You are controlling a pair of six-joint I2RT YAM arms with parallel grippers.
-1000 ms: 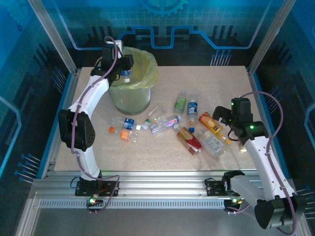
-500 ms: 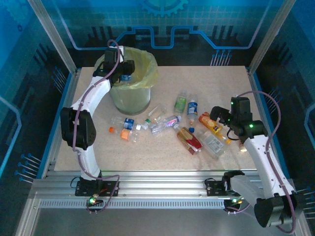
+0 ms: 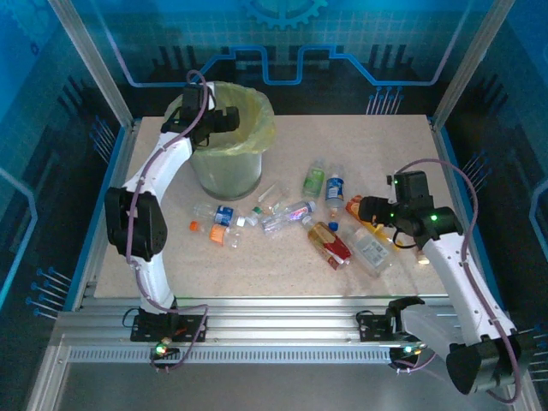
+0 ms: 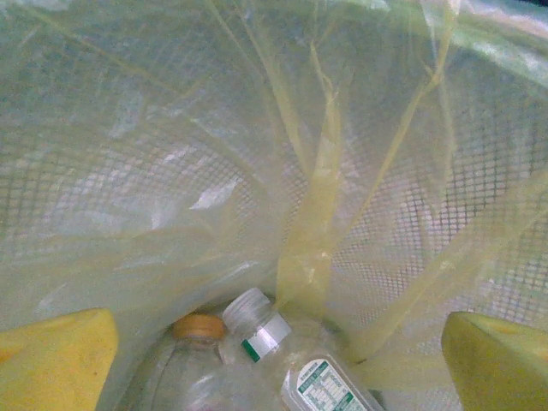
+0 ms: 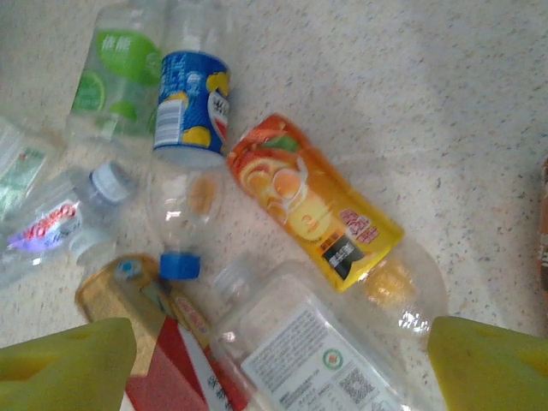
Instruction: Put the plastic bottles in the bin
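speckled table [image 3: 282, 267] has roughly ten bottles [image 3: 330, 242] left to go, two visible in the bin [image 3: 224, 171], left gripper [image 4: 274, 360] and right gripper [image 5: 274, 364] both spread wide, empty.

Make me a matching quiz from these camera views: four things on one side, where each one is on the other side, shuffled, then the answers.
Things:
1. left gripper
2. right gripper
3. orange-capped bottle
4. orange-label bottle

Places:
A. lying on the table
B. open, above the loose bottles
C. inside the bin
D. open, at the bin's mouth

Pairs: 1-D, 2-B, 3-C, 4-A.
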